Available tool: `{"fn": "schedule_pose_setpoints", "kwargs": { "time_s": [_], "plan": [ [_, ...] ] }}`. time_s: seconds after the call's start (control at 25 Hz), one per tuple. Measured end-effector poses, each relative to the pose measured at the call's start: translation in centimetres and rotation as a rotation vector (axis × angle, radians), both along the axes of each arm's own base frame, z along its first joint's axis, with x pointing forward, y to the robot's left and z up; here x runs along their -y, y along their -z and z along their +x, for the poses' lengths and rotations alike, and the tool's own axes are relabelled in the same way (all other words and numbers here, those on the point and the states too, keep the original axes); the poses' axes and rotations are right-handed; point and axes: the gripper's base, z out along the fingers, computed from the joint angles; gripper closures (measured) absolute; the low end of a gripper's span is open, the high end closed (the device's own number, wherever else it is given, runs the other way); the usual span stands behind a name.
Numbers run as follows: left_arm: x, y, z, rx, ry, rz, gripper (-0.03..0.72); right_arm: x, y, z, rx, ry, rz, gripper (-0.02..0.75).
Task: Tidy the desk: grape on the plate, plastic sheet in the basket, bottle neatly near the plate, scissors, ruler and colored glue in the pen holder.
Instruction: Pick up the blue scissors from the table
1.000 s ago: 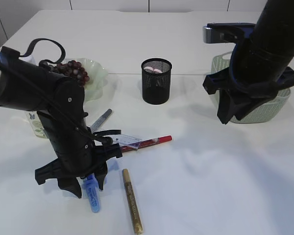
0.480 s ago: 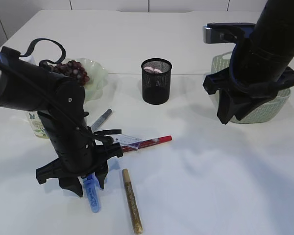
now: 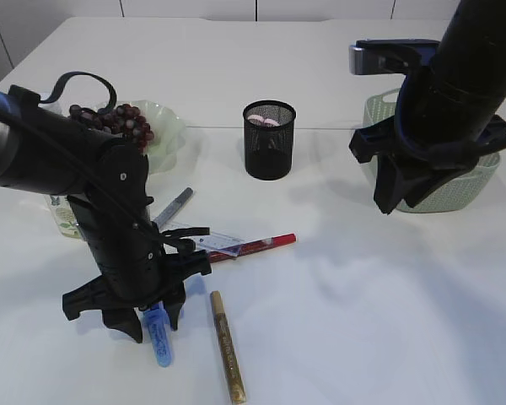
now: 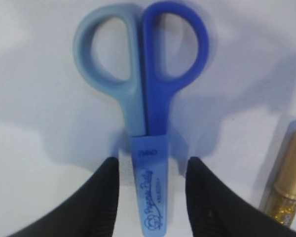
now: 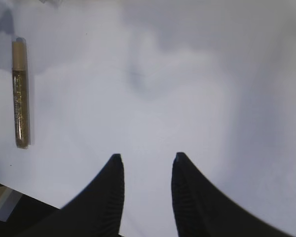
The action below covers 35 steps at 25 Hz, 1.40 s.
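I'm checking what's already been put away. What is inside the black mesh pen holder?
Over the pen holder's rim, the exterior view shows pale pinkish-white tips of something standing inside. The dark mesh hides the rest, so what they are cannot be told.

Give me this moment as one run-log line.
left pincer: open, straddling sheathed blue scissors on table | right pincer: open, empty, above bare table | grapes: on plate | glue pens: on table

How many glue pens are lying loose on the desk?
3: a gold glue pen nearest the camera, a red glue pen beside the ruler, and a silver glue pen near the plate. The arm may hide others.
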Motion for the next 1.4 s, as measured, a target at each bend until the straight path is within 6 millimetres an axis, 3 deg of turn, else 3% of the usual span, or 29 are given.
{"fn": "schedule_pose_setpoints", "kwargs": {
  "time_s": [1.4],
  "plan": [
    [-0.24, 0.02, 0.07, 0.009, 0.025, 0.027, 0.4, 0.0, 0.0, 0.0, 0.0, -0.002, 0.0, 0.462]
  ]
}}
